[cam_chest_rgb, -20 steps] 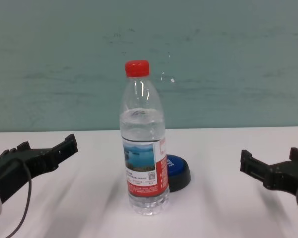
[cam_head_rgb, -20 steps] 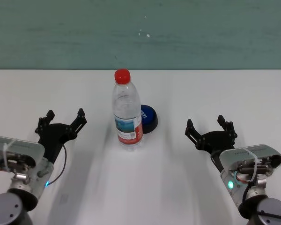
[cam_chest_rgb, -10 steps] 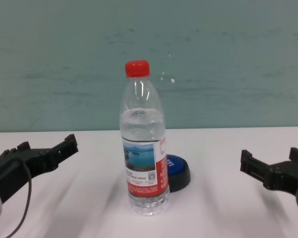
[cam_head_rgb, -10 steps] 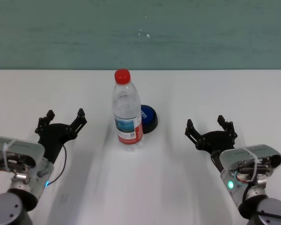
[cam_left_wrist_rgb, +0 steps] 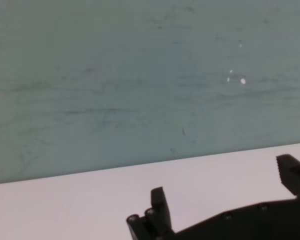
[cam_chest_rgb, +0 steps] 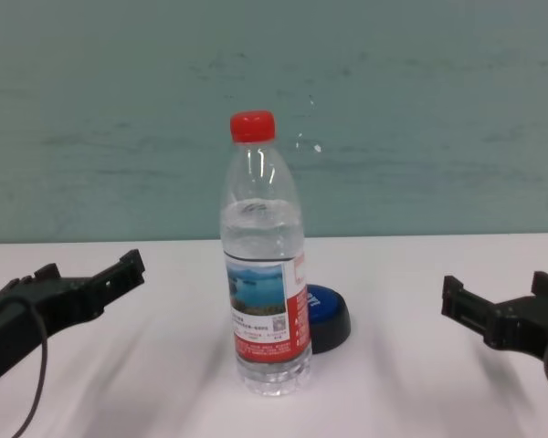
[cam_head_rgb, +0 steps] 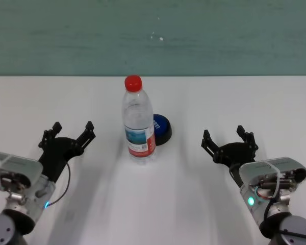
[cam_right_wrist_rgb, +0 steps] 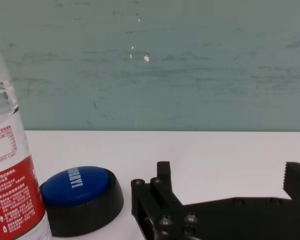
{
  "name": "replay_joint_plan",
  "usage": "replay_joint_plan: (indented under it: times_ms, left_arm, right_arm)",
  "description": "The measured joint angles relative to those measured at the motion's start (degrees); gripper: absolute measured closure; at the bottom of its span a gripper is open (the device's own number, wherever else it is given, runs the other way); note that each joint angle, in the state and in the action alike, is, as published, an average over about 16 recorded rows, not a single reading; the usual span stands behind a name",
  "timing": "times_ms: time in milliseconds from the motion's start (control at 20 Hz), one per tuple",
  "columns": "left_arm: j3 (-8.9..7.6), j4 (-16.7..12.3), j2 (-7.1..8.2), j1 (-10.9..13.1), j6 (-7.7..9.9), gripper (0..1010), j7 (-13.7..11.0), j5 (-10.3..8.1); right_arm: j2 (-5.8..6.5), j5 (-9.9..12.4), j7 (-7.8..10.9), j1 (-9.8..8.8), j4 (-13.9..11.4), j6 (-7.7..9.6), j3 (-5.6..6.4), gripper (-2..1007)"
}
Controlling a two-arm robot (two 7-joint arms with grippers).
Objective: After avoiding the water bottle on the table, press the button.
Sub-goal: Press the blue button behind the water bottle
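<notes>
Left tool (cam_head_rgb: 71,133) has shifted slightly since a second ago: arm body dropped toward the near edge, fingers nudged a bit right and back, jaws spread and empty. Right tool (cam_head_rgb: 228,139) hasn't budged, also spread and empty. Reads as the left arm just starting out; button not yet pressed.

Bottle (cam_head_rgb: 138,120) stands upright mid-bench (cam_head_rgb: 219,97): clear, red cap, red-white label. Button (cam_head_rgb: 162,128), blue dome on black base, sits just behind it to its right, half hidden from the chest view. Right side has the clearer path.

Our black toothed left end effector (cam_head_rgb: 70,133) and right end effector (cam_head_rgb: 228,140) sit on silver-grey wrists with white zip ties, black cables and small blue-green lights.
</notes>
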Motion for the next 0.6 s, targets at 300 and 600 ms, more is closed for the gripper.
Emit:
replay_joint_plan:
  times_ms: [300,600]
  left_arm:
    - [-1.47,-1.5,0.69,1.9,0.02,0,-3.1,-1.13]
    - [-2.78,-3.0,1.57,3.9,-0.38,0,-5.1,-1.9]
  right_arm:
    - [0.0,0.0,0.0,0.0,0.0,0.0,0.0,1]
    - [0.01,0.0,0.0,0.0,0.0,0.0,0.0,1]
